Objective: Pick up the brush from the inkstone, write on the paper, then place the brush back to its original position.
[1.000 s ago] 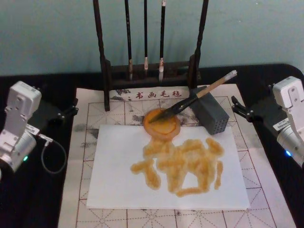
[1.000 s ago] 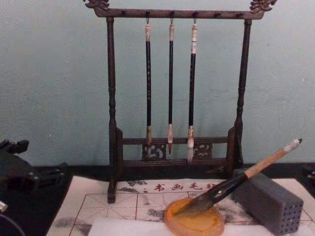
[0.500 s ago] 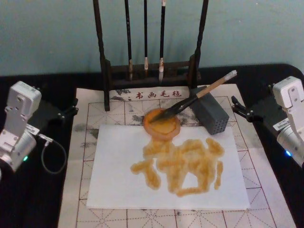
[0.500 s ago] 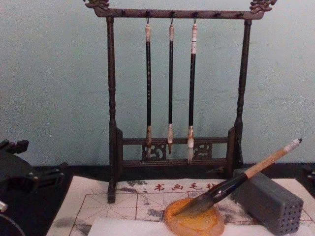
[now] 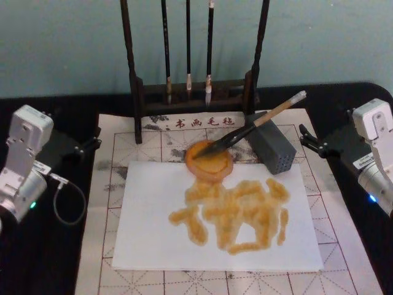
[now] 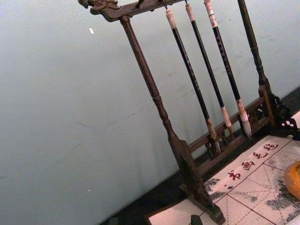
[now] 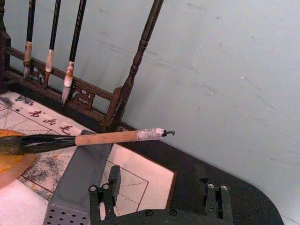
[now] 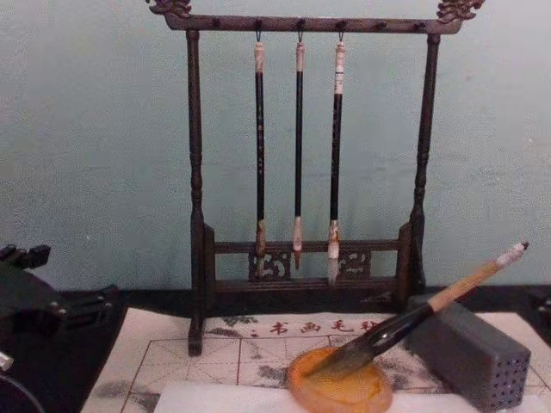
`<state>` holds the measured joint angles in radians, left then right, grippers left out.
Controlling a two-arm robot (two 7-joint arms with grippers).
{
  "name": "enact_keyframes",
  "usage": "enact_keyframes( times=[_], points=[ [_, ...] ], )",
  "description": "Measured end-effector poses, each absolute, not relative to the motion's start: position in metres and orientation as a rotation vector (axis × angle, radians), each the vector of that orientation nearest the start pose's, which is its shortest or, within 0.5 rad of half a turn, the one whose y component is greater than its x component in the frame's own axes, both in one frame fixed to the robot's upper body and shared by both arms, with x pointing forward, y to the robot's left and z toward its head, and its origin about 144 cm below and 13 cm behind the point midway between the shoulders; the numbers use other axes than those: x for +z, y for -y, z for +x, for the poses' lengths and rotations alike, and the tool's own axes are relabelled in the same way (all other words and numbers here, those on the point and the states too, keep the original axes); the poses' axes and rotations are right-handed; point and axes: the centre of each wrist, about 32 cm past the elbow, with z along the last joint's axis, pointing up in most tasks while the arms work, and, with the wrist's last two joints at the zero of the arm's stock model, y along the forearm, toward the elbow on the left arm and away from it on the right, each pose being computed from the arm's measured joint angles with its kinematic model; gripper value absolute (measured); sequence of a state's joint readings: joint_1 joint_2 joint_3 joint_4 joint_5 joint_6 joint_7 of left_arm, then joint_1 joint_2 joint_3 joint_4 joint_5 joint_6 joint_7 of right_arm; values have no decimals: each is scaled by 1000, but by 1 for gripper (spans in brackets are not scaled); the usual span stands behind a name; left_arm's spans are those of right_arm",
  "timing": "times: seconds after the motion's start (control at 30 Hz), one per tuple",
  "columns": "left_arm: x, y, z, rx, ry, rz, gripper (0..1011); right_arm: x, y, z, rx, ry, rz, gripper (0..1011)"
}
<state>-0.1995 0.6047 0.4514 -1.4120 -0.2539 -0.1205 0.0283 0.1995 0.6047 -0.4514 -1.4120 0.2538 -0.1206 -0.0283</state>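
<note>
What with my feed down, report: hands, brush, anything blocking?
Left hand open, parked left. Right hand open, parked right. Brush tuft in inkstone, shaft on grey block. Paper marked; nothing blocking brush.

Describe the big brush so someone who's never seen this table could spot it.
Find the dark wooden rack at the back; before it sits a round orange inkstone. The brush leans with its tuft in that dish and its shaft on a grey block. Unlike the three thin hanging brushes, it is thick, with a tan upper shaft.
</note>
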Motion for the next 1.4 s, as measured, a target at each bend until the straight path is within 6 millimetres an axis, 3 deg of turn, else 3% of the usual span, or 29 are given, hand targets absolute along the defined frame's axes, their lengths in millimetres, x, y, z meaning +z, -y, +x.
enact_keyframes(
  times=[0.67, 0.9, 1.4],
  points=[
    [1140, -310, 489, 1248, 285, 304, 1001, 1141, 312, 492, -1246, 216, -262, 1002],
    [1140, -310, 489, 1248, 285, 304, 1001, 1144, 314, 498, -1226, 76, -172, 1003],
    [1140, -310, 489, 1248, 285, 304, 1001, 1145, 314, 512, -1121, -435, 112, 1002]
  ],
)
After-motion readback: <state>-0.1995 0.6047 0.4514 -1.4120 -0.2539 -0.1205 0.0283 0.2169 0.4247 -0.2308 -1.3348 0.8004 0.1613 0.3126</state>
